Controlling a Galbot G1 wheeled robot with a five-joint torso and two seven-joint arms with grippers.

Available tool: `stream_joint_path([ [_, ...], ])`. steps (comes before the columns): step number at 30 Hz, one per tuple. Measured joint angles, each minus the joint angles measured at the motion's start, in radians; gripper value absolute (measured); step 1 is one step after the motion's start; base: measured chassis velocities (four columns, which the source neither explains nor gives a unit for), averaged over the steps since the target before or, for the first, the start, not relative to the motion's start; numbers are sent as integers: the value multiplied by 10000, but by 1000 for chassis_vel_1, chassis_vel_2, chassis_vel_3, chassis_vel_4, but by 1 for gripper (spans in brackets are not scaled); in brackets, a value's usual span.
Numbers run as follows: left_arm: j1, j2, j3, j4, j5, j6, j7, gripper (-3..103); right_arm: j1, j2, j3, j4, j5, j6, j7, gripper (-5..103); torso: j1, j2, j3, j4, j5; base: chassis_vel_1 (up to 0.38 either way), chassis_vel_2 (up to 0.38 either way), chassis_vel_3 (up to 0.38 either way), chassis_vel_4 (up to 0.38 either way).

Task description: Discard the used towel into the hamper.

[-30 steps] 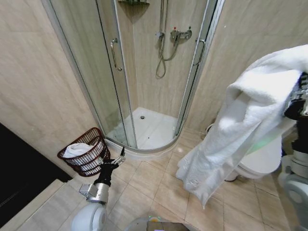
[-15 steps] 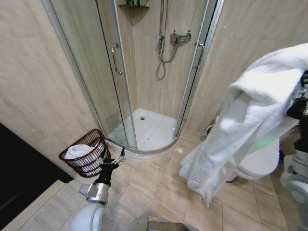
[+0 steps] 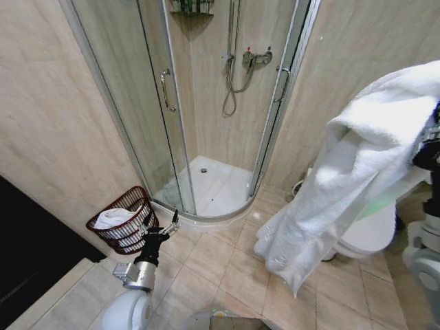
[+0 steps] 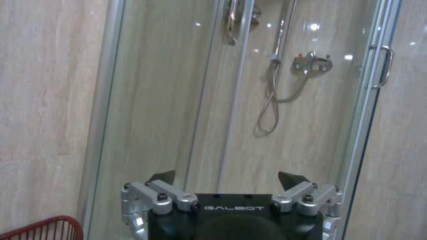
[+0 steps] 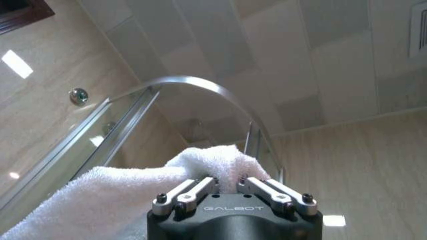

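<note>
A thick, nubby white terry-cloth towel is seen clamped by the matt black and bare-metal right gripper. The hamper is made of dark reddish-brown thin, spaced bars. The floor is laid with glossy beige tile. The shower enclosure is formed of clear, smooth glass framed in polished chrome metal.

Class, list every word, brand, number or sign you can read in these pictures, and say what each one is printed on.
"GALBOT" on the black body of the left gripper, open in front of the glass shower door.
"GALBOT" on the black body of the right gripper, shut on the white terry towel.
No other text is readable; the dark reddish-brown hamper carries no label.
</note>
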Motion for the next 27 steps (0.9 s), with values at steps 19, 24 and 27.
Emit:
stream_joint_path([
  [19, 0, 0, 0, 0, 0, 0, 0, 100, 1, 35, -152, 0, -15, 32, -44, 7, 386, 880, 497, 0, 0, 0, 0, 0, 0],
  [24, 0, 0, 0, 0, 0, 0, 0, 100, 3, 36, -144, 0, -18, 38, -50, 7, 503, 1138, 635, 0, 0, 0, 0, 0, 0],
  [27, 0, 0, 0, 0, -1, 0, 0, 100, 3, 43, -134, 0, -18, 42, -51, 7, 556, 1249, 693, 0, 0, 0, 0, 0, 0],
])
